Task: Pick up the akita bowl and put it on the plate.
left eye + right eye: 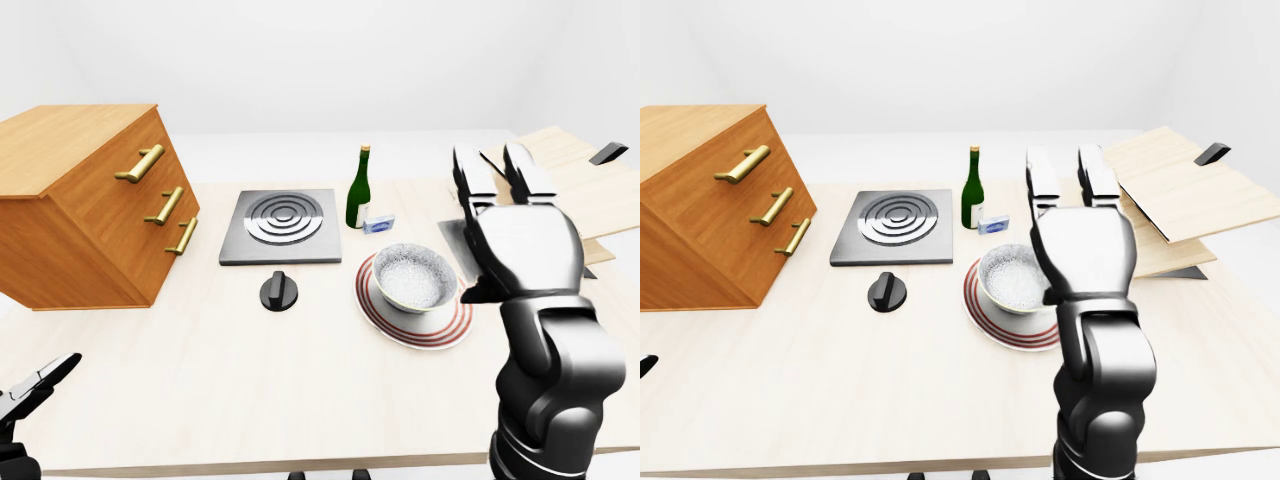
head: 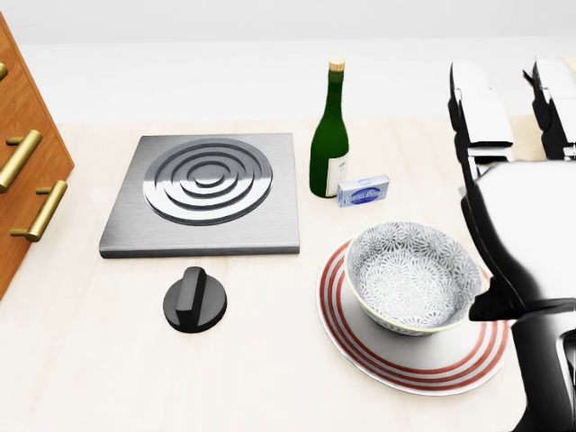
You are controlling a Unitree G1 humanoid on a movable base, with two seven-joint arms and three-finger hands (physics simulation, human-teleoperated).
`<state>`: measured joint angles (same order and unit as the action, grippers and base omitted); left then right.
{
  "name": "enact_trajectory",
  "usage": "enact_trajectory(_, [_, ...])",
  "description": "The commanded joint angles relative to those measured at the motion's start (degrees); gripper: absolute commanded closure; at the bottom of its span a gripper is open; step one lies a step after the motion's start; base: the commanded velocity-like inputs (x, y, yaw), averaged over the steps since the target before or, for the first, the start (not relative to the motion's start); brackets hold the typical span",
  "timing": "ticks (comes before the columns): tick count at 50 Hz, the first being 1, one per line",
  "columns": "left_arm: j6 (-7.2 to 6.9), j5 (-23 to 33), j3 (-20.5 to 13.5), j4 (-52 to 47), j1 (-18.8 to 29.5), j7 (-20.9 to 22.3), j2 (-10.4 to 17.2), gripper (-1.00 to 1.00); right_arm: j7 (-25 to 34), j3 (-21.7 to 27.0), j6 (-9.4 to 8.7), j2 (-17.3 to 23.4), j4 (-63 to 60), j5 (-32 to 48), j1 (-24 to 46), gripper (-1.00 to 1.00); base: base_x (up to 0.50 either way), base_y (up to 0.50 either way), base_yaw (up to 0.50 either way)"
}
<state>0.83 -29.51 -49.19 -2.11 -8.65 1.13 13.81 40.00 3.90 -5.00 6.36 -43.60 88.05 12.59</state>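
The akita bowl (image 2: 409, 274), white with a grey floral pattern, sits upright on the red-striped plate (image 2: 360, 346) at the lower right of the head view. My right hand (image 2: 515, 108) hovers above and to the right of the bowl, fingers (image 2: 477, 117) spread and pointing up, open and holding nothing. It touches neither bowl nor plate. My left hand (image 1: 38, 382) shows only at the bottom left corner of the left-eye view, low by the table edge, fingers extended and empty.
A steel burner plate (image 2: 207, 193) lies left of the plate, with a black knob (image 2: 194, 300) below it. A green wine bottle (image 2: 329, 135) and a small blue box (image 2: 363, 190) stand above the bowl. A wooden drawer cabinet (image 1: 90, 200) is at left, wooden boards (image 1: 575, 185) at right.
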Motion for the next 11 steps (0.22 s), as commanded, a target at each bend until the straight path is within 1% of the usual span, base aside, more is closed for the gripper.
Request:
enact_trajectory(1, [0.65,0.16,0.04,0.84,0.22,0.27,-0.01,-1.0,0.0,0.75,0.0,3.56,-14.25,1.27,14.09,-1.0,0.0,0.0,0.0])
enact_trajectory(3, [0.14,-0.12,-0.02,0.19,-0.05,0.07,0.05,-1.0,0.0,-1.14,0.0,7.11,-14.09,0.3,14.86,-1.0,0.0,0.0,0.0])
enact_trajectory(4, [0.43,-0.04,0.03,0.6,0.08,0.18,0.04,-1.0,0.0,-1.91,0.0,9.36,-14.01,-0.25,15.03,-1.0,0.0,0.0,0.0])
enact_trajectory(5, [0.12,-0.25,-0.17,-0.1,-0.36,0.2,-0.14,-1.0,0.0,-2.87,0.0,14.19,-13.81,-2.42,16.49,-1.0,0.0,0.0,0.0])
enact_trajectory(6, [-0.29,-0.23,-0.22,-0.48,-0.29,0.01,-0.1,-1.0,0.0,-5.09,0.0,20.32,-13.89,-4.23,17.26,-1.0,0.0,0.0,0.0])
enact_trajectory(7, [-0.05,-0.21,-0.38,-0.38,-0.46,0.33,-0.31,-1.0,0.0,-6.52,0.0,29.23,-13.95,-8.02,19.32,-1.0,0.0,0.0,0.0])
enact_trajectory(8, [-0.07,-0.18,-0.45,-0.43,-0.49,0.38,-0.38,-1.0,0.0,-8.48,0.0,36.82,-14.33,-11.16,21.11,-1.0,0.0,0.0,0.0])
enact_trajectory(9, [-0.08,-0.16,-0.48,-0.44,-0.48,0.4,-0.4,-1.0,0.0,-9.74,0.0,40.97,-14.77,-12.83,22.06,-1.0,0.0,0.0,0.0])
enact_trajectory(10, [-0.1,-0.15,-0.49,-0.45,-0.47,0.42,-0.41,-1.0,0.0,-10.69,0.0,43.41,-15.11,-13.67,22.7,-1.0,0.0,0.0,0.0])
enact_trajectory(11, [-0.54,0.02,-0.31,-0.51,-0.02,-0.12,-0.09,-1.0,0.0,-10.19,0.0,49.68,-14.32,-18.86,27.26,-1.0,0.0,0.0,0.0])
